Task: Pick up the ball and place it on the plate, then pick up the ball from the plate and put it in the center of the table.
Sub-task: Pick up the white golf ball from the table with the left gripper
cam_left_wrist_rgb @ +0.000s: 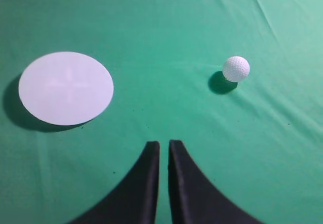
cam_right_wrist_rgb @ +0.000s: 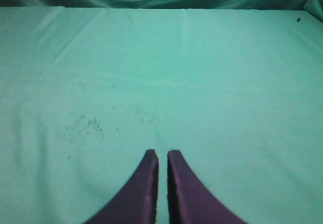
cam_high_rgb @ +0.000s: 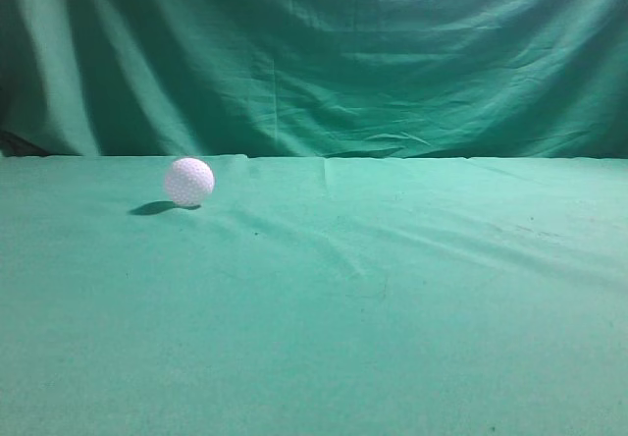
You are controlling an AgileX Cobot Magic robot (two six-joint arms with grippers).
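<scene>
Nearest the lens, the left end effector (cam_left_wrist_rgb: 163, 146) sat at the bottom of its wrist frame, fingers nearly together and empty; the right end effector (cam_right_wrist_rgb: 162, 154) was likewise closed over bare bench (cam_right_wrist_rgb: 227, 82). The golf ball (cam_left_wrist_rgb: 236, 68) rested on the cloth at the left wrist frame's upper right, well apart from the white paper plate (cam_left_wrist_rgb: 66, 88) at left. Round and free, it would probably roll off if a finger nudged it before closing, and the flat plate might not stop it rolling.

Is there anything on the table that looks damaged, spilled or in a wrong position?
Nothing stands out. The ball sits whole on the green table, apart from the white plate, which lies flat. Only faint dark specks mark the cloth.
</scene>
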